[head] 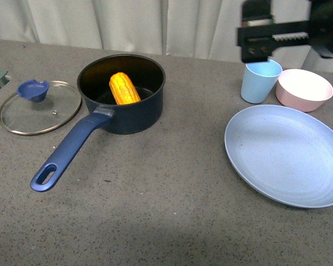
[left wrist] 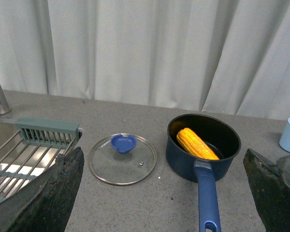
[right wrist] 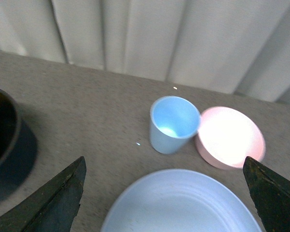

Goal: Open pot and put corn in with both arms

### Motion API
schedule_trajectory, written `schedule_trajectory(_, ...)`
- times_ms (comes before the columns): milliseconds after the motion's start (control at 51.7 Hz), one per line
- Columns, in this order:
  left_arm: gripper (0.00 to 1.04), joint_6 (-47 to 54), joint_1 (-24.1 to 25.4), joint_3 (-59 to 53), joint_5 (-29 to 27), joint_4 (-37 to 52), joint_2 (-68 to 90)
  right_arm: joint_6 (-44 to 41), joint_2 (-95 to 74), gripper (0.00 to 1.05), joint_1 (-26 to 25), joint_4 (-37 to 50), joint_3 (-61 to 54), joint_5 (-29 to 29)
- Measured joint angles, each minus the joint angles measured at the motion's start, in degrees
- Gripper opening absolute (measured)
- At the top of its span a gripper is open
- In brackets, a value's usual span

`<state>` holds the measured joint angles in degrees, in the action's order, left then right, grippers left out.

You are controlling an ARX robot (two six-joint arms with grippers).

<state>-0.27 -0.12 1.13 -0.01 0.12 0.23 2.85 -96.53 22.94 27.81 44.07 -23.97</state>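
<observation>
**Corn already in the pot, arms clear**

The corn (head: pixel 124 88) lies inside the pot (head: pixel 122 94), tilted against the far wall with one end poking up near the rim. The pot stands open on the grey counter (head: pixel 155 210), its long blue handle (head: pixel 72 149) pointing toward the robot. Just to the left lies the glass lid (head: pixel 40 107), flat on the counter with its blue knob up, close to the pot but not touching it.

Off to the right stand a light blue cup (head: pixel 260 81), a pink bowl (head: pixel 303 89) touching or nearly touching it, and a big pale blue plate (head: pixel 288 155) in front of them.

The right gripper (head: pixel 274 40) hangs above the cup, its jaws spread and empty. The left gripper (left wrist: pixel 159 193) is likewise wide open with nothing held, pointing nearly level toward lid and pot from the front.

To my eye the job is essentially done. What remains is to back both arms away cleanly: the right one should lift before it swings, so it doesn't clip the cup.
</observation>
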Motion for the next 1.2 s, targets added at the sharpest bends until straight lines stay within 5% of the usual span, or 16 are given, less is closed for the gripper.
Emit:
schedule_trajectory(348,0.98,0.00,0.00,0.00,-0.07,-0.02,0.00,-3.10,24.81,0.95,-6.49,-0.26,-25.51,-1.36)
schedule_trajectory(484,0.98,0.00,0.00,0.00,0.00,-0.02,0.00,-3.08,23.78,0.71,-10.01,28.52,-34.77,11.43)
schedule_trajectory(542,0.98,0.00,0.00,0.00,0.00,-0.04,0.02,-3.08,27.04,0.59,-11.47,32.20,-36.28,12.85)
schedule_trajectory(890,0.98,0.00,0.00,0.00,0.00,-0.07,0.00,-3.15,43.08,0.01,-16.44,22.14,-41.53,17.62)
schedule_trajectory(1199,0.98,0.00,0.00,0.00,0.00,-0.09,0.00,-3.04,58.36,0.01,-22.75,9.22,-43.54,23.76)
